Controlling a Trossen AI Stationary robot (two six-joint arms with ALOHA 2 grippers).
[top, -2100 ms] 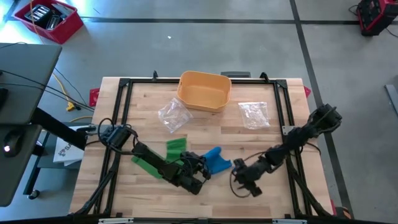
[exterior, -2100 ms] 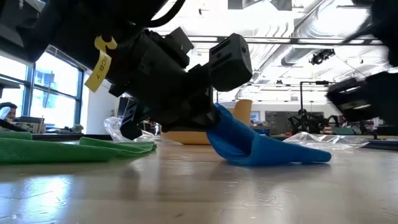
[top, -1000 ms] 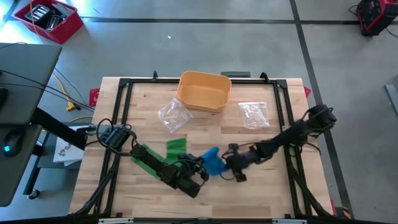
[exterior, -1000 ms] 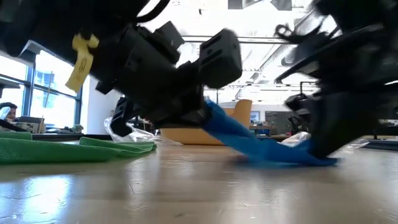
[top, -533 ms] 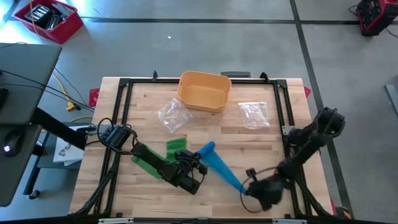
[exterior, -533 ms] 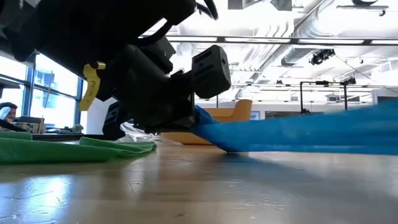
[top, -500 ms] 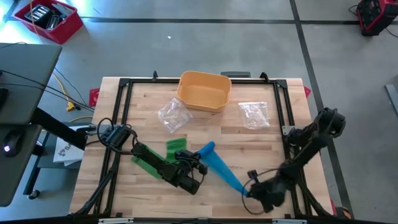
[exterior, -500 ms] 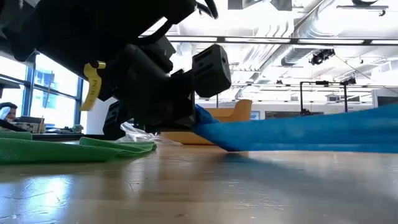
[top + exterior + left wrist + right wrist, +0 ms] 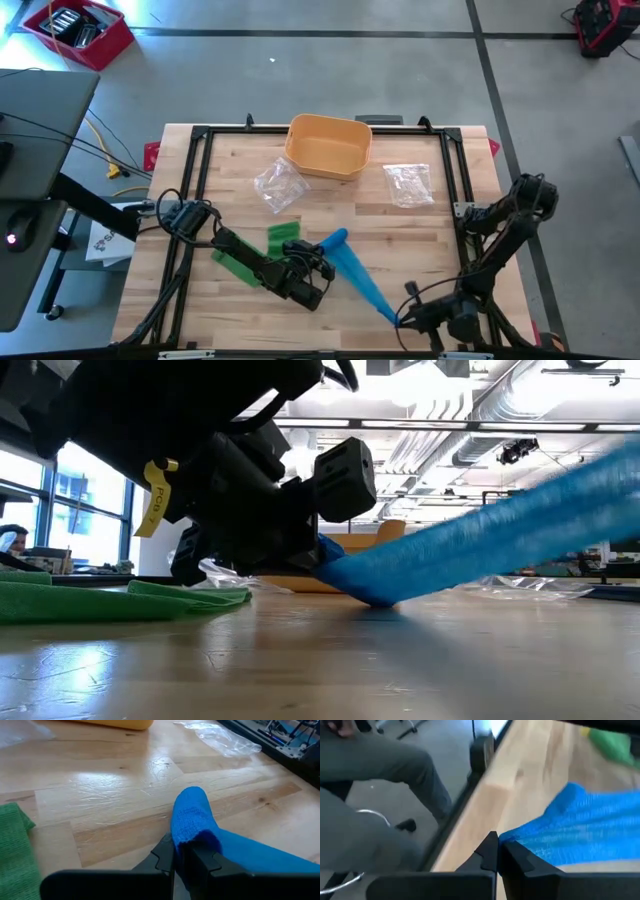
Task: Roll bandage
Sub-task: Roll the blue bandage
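Note:
A blue bandage (image 9: 358,275) runs as a straight strip from the table's middle to its near edge. My left gripper (image 9: 322,263) is shut on its far end, close to the wood. My right gripper (image 9: 403,318) is shut on its near end, raised over the near edge. In the low view the bandage (image 9: 480,535) climbs from the left gripper (image 9: 322,560) toward the right. A green bandage (image 9: 283,238) lies flat on the table beside the left arm. My left gripper pinches the bandage just short of its far end (image 9: 186,840) between its two fingers (image 9: 167,854), slanting down from the table's left. A short rounded stub (image 9: 192,810) stands up past the fingertips. Beside the fingers, the strip's bend (image 9: 365,598) rests on the wood. My right gripper pinches the strip's near end (image 9: 520,839) between its two fingers (image 9: 489,851), coming from the table's right, slanting down. That end is lifted clear of the table. The strip is drawn taut between the two grippers.
A yellow basin (image 9: 328,145) stands at the far middle, with two clear plastic bags (image 9: 278,183) (image 9: 408,183) in front of it. A black frame (image 9: 200,200) borders the table. A person's legs (image 9: 375,775) show beyond the near edge.
My right gripper has carried the blue bandage's free end from beside the left gripper toward the table's near edge and a little right, rising as it went. The crumpled bandage has been drawn out into a taut strip; its far end has stayed in the left gripper.

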